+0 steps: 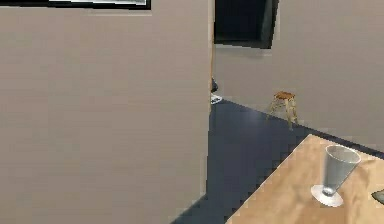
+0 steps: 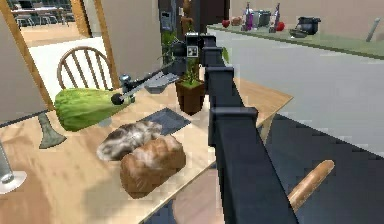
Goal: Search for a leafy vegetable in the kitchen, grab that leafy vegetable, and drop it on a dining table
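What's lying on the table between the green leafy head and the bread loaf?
In the arm side view, a grey mottled lump lies between the green leafy head and the bread loaf, on the wooden table.

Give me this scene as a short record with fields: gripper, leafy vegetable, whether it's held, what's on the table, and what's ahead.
gripper: at the vegetable's edge
leafy vegetable: green head over or on the wooden table
held: cannot tell
on table: bread loaf, dark mat, potted plant
behind table: wooden chair
ahead: glass on a wooden tabletop, stool on dark floor
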